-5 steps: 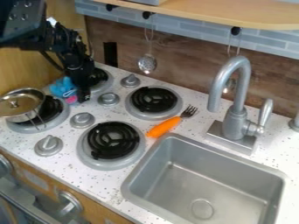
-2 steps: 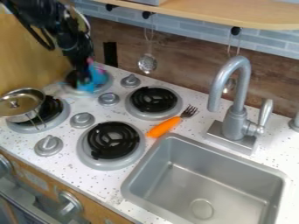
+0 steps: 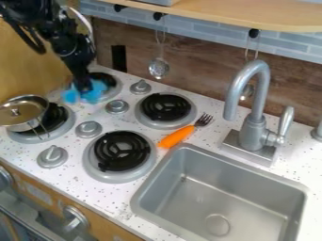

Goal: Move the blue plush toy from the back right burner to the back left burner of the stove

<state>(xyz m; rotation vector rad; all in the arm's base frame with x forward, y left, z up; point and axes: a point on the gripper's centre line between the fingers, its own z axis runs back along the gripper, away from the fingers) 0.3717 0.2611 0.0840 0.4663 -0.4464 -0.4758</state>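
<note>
The black gripper [image 3: 83,87] points down, right at the blue soft thing [image 3: 96,92]; I can't tell how far open it is, or if it has hold of it. The pot [image 3: 26,124] sits flat on 1 burner, maybe so it won't tip. The blue soft thing is by the back burner [image 3: 108,81]. It looks puffy and bright, with 2 lumpy sides.

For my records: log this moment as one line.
gripper at blue item | blue item at back-left burner | lidded pot on front-left burner | orange-handled fork beside sink
</note>
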